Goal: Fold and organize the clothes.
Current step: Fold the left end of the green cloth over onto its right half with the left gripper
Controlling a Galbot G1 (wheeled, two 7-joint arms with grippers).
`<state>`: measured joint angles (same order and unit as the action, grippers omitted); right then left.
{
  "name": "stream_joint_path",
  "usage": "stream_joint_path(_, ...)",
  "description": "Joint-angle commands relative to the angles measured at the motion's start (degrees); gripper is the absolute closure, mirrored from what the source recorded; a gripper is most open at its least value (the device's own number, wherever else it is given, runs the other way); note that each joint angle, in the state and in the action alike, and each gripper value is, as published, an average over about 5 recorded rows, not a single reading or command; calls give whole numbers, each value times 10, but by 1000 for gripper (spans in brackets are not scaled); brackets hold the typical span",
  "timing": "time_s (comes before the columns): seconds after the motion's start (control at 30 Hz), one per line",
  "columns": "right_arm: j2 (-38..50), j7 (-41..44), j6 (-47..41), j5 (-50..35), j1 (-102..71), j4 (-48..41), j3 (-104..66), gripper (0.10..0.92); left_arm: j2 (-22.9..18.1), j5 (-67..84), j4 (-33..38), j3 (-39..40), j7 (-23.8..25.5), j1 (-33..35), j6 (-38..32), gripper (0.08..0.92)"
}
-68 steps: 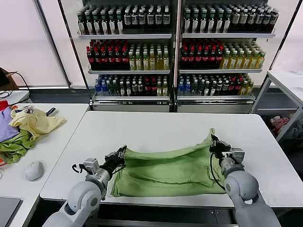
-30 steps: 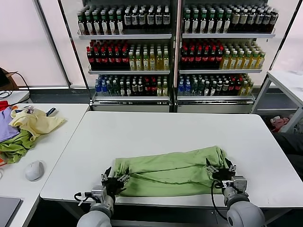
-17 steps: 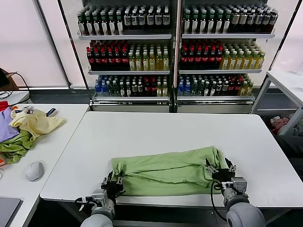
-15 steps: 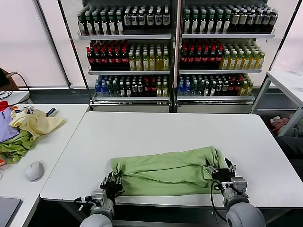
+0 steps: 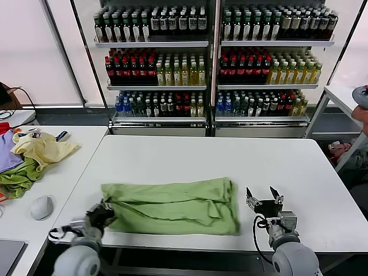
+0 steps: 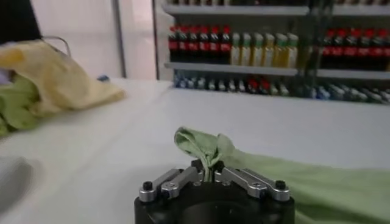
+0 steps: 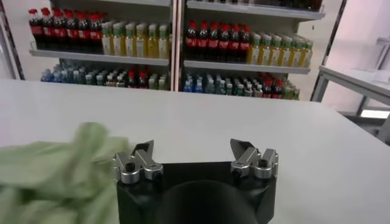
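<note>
The light green shirt (image 5: 172, 207) lies folded in a long band near the front edge of the white table (image 5: 207, 158). My left gripper (image 5: 103, 214) is shut on the shirt's left end; in the left wrist view a bunched tip of fabric (image 6: 204, 146) rises from between the closed fingers of that gripper (image 6: 209, 175). My right gripper (image 5: 263, 198) stands open just right of the shirt's right end, apart from it, nothing between its fingers. In the right wrist view this gripper (image 7: 192, 149) shows spread fingertips, with the green cloth (image 7: 55, 173) beside it.
A side table at the left holds a pile with a pale yellow garment (image 5: 43, 148), a darker green one (image 5: 17, 175) and a purple one (image 5: 7, 152), plus a grey mouse (image 5: 41, 207). Shelves of bottles (image 5: 213, 57) stand behind. Another table (image 5: 348, 98) is at the far right.
My left gripper closed on the shirt's left end and pulled it left; the whole shirt slid left. My right gripper opened and the shirt's right end has drawn away from it.
</note>
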<state>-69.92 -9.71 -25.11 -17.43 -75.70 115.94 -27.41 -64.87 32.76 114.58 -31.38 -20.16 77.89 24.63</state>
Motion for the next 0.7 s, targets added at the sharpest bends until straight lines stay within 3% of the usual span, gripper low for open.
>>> stream_joint_path(0.03,1,1,1,1,11,-1,3,203,48,224,69,-140,12,4,6,871)
stream_joint_path(0.2,3,1,1,1,11,-1,1,203,-8,328,143,-47,20,4,2,871)
stream_joint_path(0.37,8,2,2,1,2,5,-4,203,-50,360,164,61,23,-29,0,871)
stream_joint_path(0.7,8,1,3,2,-3,10,-9,203,-85,297,57,227,28,-127,-8,871)
